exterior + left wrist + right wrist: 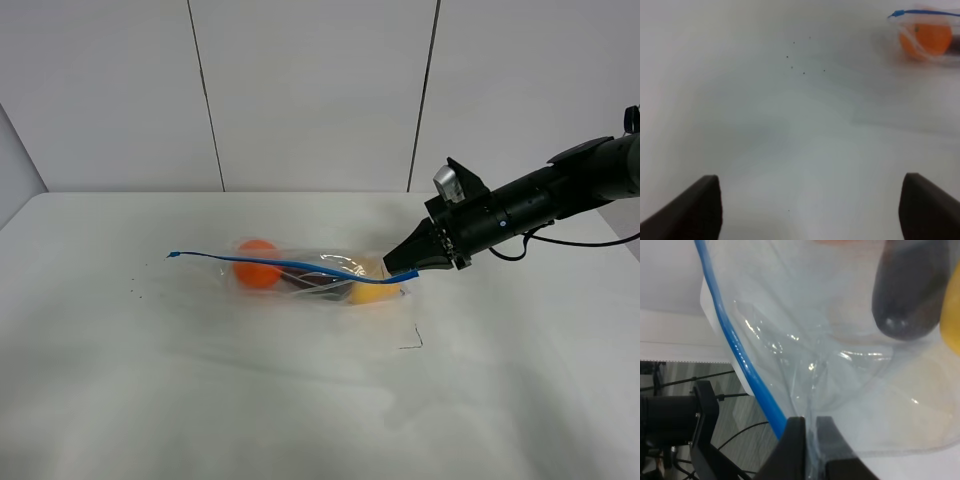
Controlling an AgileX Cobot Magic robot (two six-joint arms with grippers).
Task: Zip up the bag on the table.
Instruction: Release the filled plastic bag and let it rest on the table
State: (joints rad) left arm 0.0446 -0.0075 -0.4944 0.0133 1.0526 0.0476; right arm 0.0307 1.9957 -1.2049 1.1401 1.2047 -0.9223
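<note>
- The bag (300, 275) lay near the middle of the tabletop (200, 400); its blue zipper strip (290, 263) ran lengthwise over the contents; an orange piece (257, 264), a yellow piece (375, 290) and a dark piece (912, 290) showed through the plastic.
- The right gripper (405, 262) was pinched together on the bag's right end, on the film just beside the strip; whether a slider sat there I could not tell.
- The left gripper (810, 200) hung with fingers apart over bare tabletop, well apart from the bag's orange end.
- In my judgement the left gripper needed to pin the free left end first; the right pinch could then run straight along the strip, kept low, so the film neither bunched nor lifted.
</note>
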